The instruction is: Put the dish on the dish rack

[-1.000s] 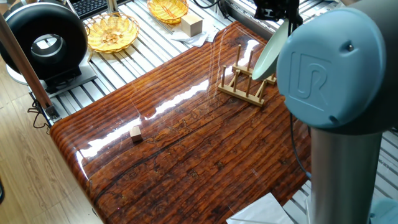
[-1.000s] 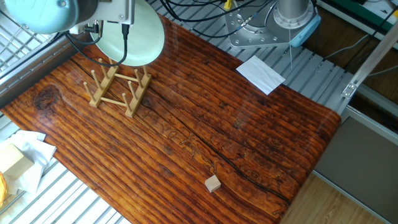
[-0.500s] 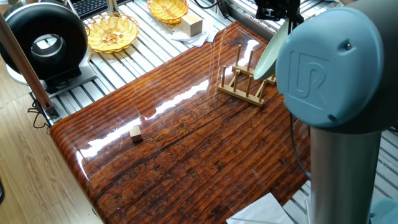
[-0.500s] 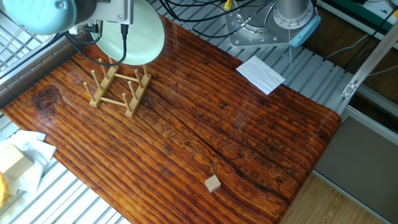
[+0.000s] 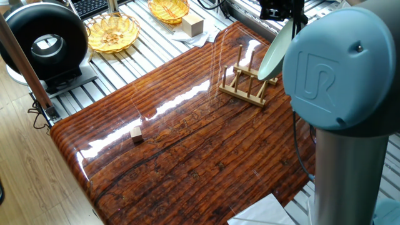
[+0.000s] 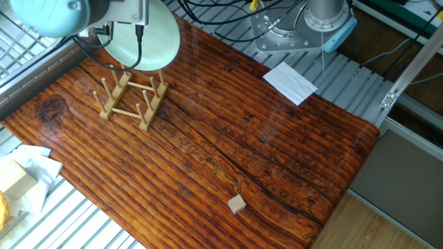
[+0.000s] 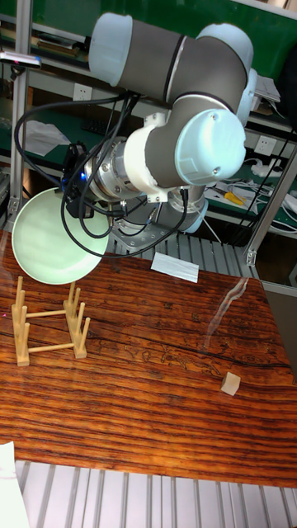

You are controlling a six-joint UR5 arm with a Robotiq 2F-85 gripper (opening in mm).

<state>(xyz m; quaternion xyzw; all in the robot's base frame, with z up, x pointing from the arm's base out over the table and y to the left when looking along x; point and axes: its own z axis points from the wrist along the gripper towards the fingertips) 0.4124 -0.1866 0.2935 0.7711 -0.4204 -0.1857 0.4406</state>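
The mint-green dish [image 7: 56,237] hangs on edge in the air, carried by the gripper [image 7: 82,191], just above the far end of the wooden dish rack [image 6: 131,98], which stands near a far corner of the surface [image 6: 228,145]. Against the pictures from a second ago, the dish has shifted only slightly: in one fixed view its edge and the arm's big joint sit a little further toward the right, and in the other fixed view the dish has drawn back a touch from the rack's near pegs. The rack has not moved, nor has the small wooden cube [image 6: 237,203] near the opposite edge.

The fingers themselves are hidden behind cables and the wrist, so how wide they stand cannot be told, though the dish plainly hangs from them.

My reading: this is fine alignment over a slot, with lowering between the pegs yet to come.
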